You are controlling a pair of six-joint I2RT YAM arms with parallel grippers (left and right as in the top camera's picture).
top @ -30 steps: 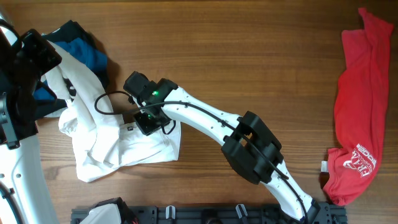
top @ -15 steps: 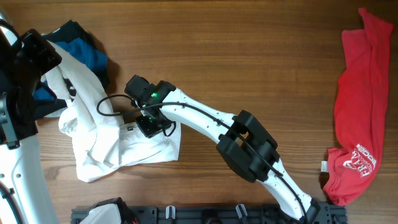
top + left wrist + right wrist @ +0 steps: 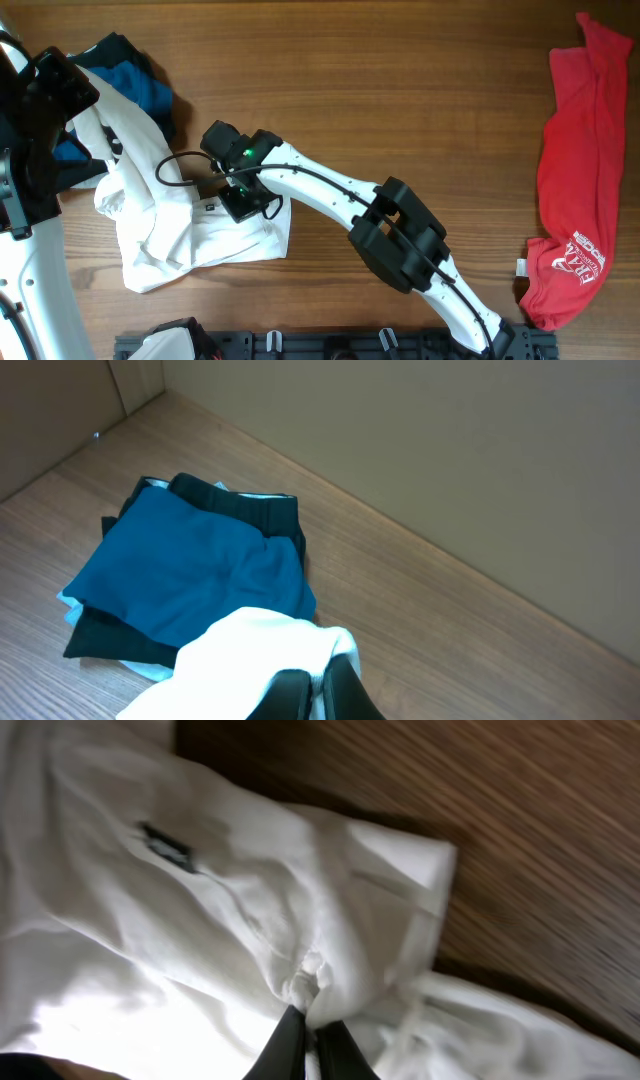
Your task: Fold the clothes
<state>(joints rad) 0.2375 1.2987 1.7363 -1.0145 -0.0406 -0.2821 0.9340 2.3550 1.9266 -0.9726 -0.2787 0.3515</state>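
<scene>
Two pincers, both clamped on the one white shirt [image 3: 190,230], which lies crumpled at 8 o'clock on the tabletop [image 3: 400,80]. The left pincer [image 3: 320,685] grips a raised bunch of it. The right pincer [image 3: 308,1025] pinches a fold near its black tag [image 3: 165,847]. One red shirt [image 3: 575,180] lies at 3 o'clock. One stack [image 3: 190,575] of three folded garments, blue over black over pale blue, sits at 10 o'clock.

Overhead you look straight down on the table [image 3: 400,80]. Your left wrist view slants down at the folded blue pile [image 3: 190,570], and your right wrist view sits close on the white shirt [image 3: 200,920]; overhead shows both.
</scene>
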